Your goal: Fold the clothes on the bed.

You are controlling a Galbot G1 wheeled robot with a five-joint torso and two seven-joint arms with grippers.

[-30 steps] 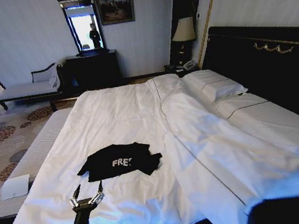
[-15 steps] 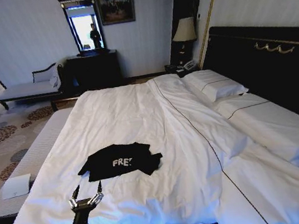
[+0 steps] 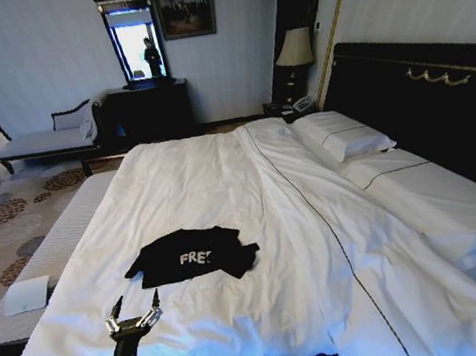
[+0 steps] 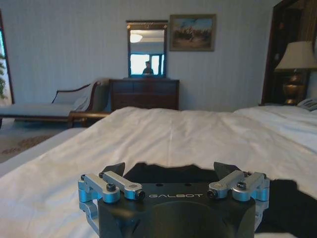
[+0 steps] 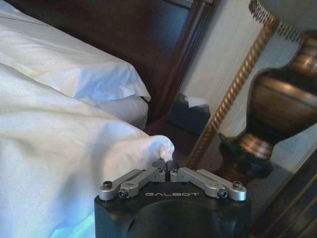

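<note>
The clothes, a black T-shirt (image 3: pixel 192 256) with white lettering, lie flat on the near left part of the bed (image 3: pixel 247 177), on its white duvet. My left gripper (image 3: pixel 135 301) is open just short of the shirt's near edge, over the duvet. In the left wrist view the shirt (image 4: pixel 198 173) lies just beyond the spread fingers of the left gripper (image 4: pixel 171 169), with nothing between them. My right gripper (image 5: pixel 166 164) is shut and pinches a bunched edge of the bed's white duvet (image 5: pixel 49 134) near the dark headboard (image 5: pixel 124 25).
A dark headboard (image 3: pixel 424 105) and white pillows (image 3: pixel 339 136) bound the bed's right side. A padded bench (image 3: pixel 52 250) carrying a white card (image 3: pixel 24 296) runs along its left. A brass lamp base (image 5: pixel 282 114) stands close to the right gripper. A dresser (image 3: pixel 149 111) and chaise (image 3: pixel 44 140) stand beyond.
The right arm's dark bulk at the lower right of the head view has dropped out of that view. The left gripper has sunk slightly toward the near edge, still open.
</note>
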